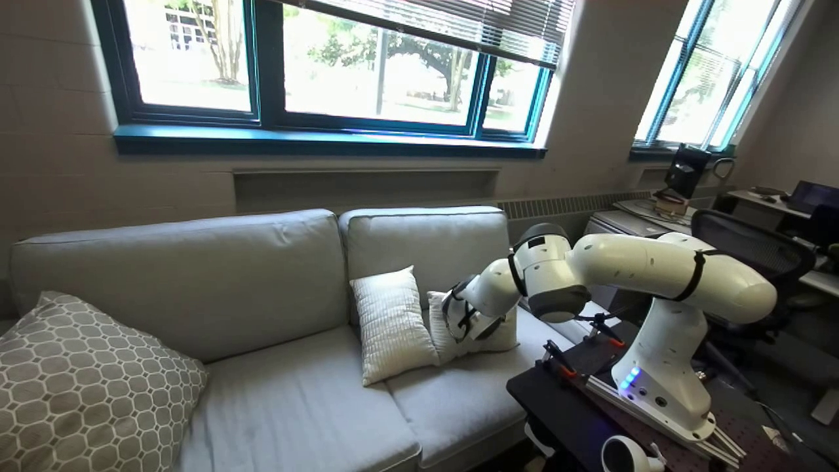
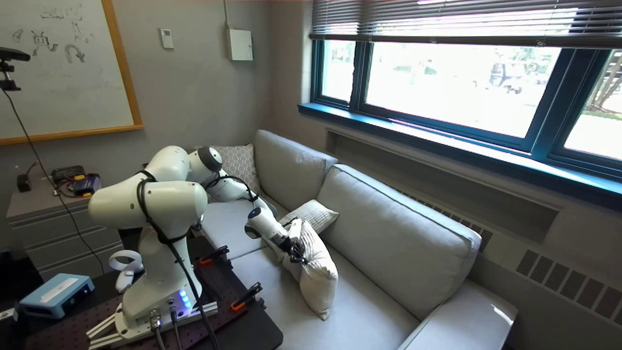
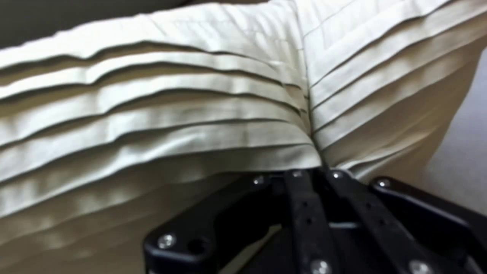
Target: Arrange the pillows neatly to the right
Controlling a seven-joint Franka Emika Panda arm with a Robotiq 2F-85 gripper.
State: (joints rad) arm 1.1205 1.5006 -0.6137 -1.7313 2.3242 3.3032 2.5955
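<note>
I have my black two-fingered pincer (image 3: 319, 171) clenched on a square cream-white pleated fabric pillow (image 3: 182, 110); in the wrist view its cloth gathers into a deep crease right where I pinch. The pillow stands on edge, bulging out to both sides of my grip, over the seat of a grey fabric sofa (image 2: 362, 311). Well apart from my pincer, by one end of that sofa, rests a larger beige fabric pillow with a pale lattice pattern (image 1: 98, 380). Between it and my pincer, much nearer me, a second square cream-white pleated fabric pillow (image 1: 393, 328) stands tilted, just beside the one I hold; whether the two touch I cannot tell. Behind my grip and both cream-white pillows rise the sofa's padded grey back cushions (image 2: 388, 228).
</note>
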